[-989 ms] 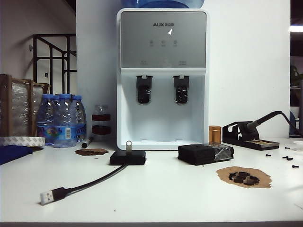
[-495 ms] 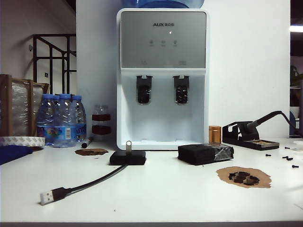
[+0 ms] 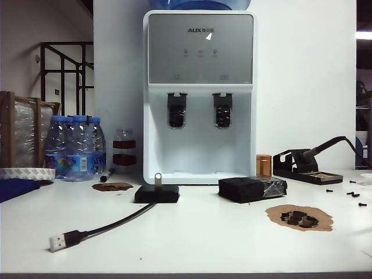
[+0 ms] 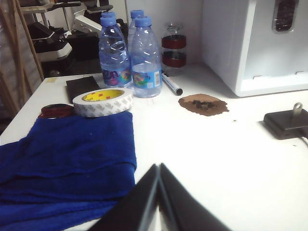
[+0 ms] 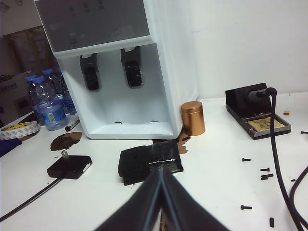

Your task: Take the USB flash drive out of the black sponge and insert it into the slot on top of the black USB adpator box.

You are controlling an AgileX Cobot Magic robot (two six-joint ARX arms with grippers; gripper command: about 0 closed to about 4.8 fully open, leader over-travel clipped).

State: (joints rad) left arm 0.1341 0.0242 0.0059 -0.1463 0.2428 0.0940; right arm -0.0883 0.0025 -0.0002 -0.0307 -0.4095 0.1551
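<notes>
**USB flash drive stands in the adaptor box, both grippers closed and clear**

USB flash drive point(image 3: 157, 179) stands upright in the slot on top of the black USB adpator box point(image 3: 157, 193), loop end up, on the white table point(image 3: 197, 244) just in front of the water dispenser point(image 3: 199, 96). The box's black cable point(image 3: 110, 224) runs toward the near left and ends in a silver plug point(image 3: 57, 242). To the right of the box, apart from it, lies the black sponge point(image 3: 252, 188), its right part wrapped in shiny clear tape.

The left gripper point(image 4: 158, 169) has its jaws pressed together and holds nothing; it sits over the near left of the table beside a blue cloth point(image 4: 67, 168), with a roll of tape point(image 4: 103, 102) and water bottles point(image 4: 130, 53) farther back. The adaptor box point(image 4: 287, 123) with the drive point(image 4: 298, 109) shows well off to its right.

The right gripper point(image 5: 160, 174) is likewise closed and empty, its tip well back from the sponge point(image 5: 150, 161). A copper canister point(image 5: 192, 118) stands beyond the sponge, and a soldering iron stand point(image 5: 257, 113) sits at the far right.
</notes>
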